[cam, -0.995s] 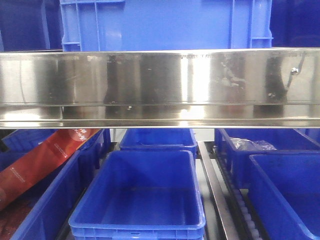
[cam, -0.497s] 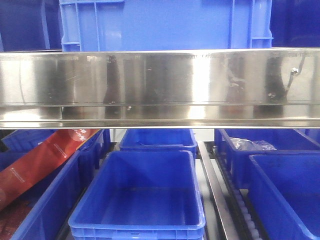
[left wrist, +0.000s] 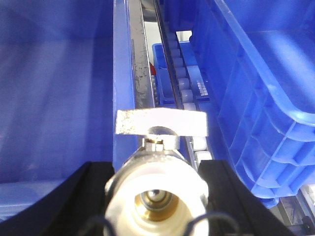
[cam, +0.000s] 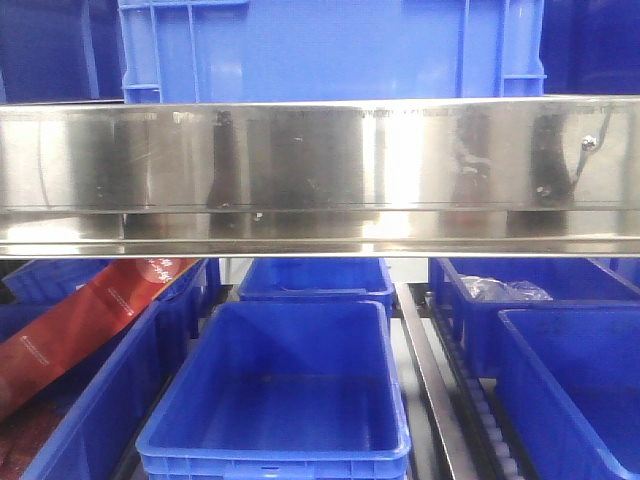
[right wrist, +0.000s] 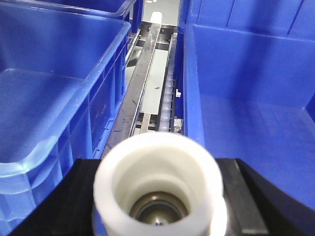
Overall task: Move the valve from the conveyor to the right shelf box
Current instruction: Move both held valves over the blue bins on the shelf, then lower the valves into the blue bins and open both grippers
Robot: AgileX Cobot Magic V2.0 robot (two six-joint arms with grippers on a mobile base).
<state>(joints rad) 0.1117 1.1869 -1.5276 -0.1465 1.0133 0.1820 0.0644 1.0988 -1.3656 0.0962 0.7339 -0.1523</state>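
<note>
In the left wrist view my left gripper is shut on a metal valve with a white end cap and a flat silver handle. It hangs over the rim between a blue box on the left and a roller track. In the right wrist view my right gripper is shut on a second valve with a white end. It sits over the gap beside the right blue box. The conveyor is in view. Neither gripper shows in the front view.
A steel shelf beam crosses the front view, with a blue crate above it. Below stand blue boxes in the middle and at the right. A red packet lies in the left box. A metal rail separates the lanes.
</note>
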